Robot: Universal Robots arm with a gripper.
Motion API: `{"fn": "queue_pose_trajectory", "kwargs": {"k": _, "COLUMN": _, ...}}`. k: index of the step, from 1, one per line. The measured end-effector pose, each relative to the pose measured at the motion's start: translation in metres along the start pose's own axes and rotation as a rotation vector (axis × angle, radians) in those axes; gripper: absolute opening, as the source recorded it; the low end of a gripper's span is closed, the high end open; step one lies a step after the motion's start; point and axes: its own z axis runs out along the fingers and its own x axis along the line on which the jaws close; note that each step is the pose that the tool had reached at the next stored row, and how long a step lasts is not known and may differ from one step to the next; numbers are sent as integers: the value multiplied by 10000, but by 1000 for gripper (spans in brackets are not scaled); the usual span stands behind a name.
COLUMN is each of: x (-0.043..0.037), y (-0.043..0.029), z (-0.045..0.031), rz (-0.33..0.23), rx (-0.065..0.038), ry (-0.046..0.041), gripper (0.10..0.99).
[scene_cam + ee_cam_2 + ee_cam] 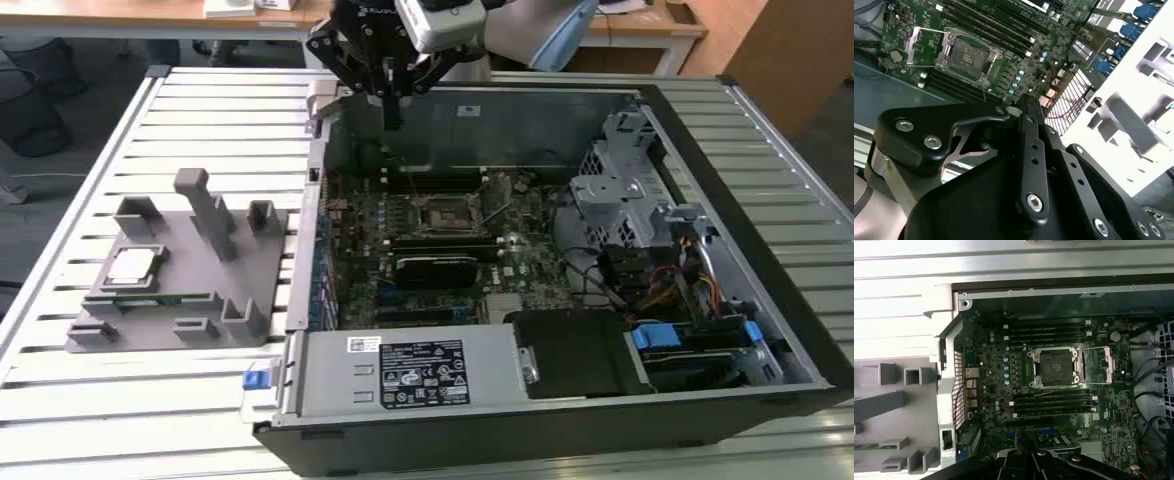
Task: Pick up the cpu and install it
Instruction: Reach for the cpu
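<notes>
Jaws closed on nothing, the gripper [391,120] hangs above the far wall of the open computer case [787,330], well apart from the cpu [134,265].

The cpu is a small flat square with a silvery-white metal top and a thin darker rim. It lies flat and face up in a shallow recess of the grey holder [200,230], which stands on the slatted table [107,400] just beside the case, on the exterior view's left. In the same holder, nearer the camera than the cpu, a long thin green memory stick [147,298] lies on edge in a slot. Several upright blocks rise from the holder around both parts.

The case lies on its side with the cover off. Inside it, the green motherboard [999,390] fills most of the floor. In both wrist views its socket [1055,367] stands open, the contact field bare, and the metal retaining frame [1099,365] is swung out flat just beside it. Long dark memory slots lie on either side of the socket. A grey power supply [400,370] with a label takes up the near corner, and a metal drive cage [621,190] with bundled cables sits on the exterior view's right.
</notes>
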Motion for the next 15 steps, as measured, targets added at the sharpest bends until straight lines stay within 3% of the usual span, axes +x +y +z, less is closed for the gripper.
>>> {"fn": "queue_pose_trajectory", "kwargs": {"k": 8, "x": 15, "y": -1, "z": 0, "rz": 1, "rx": 0, "ry": 0, "gripper": 106}}
{"fn": "queue_pose_trajectory", "kwargs": {"k": 15, "x": 103, "y": -8, "z": -3, "rz": 0, "rx": 0, "ry": 0, "gripper": 106}}
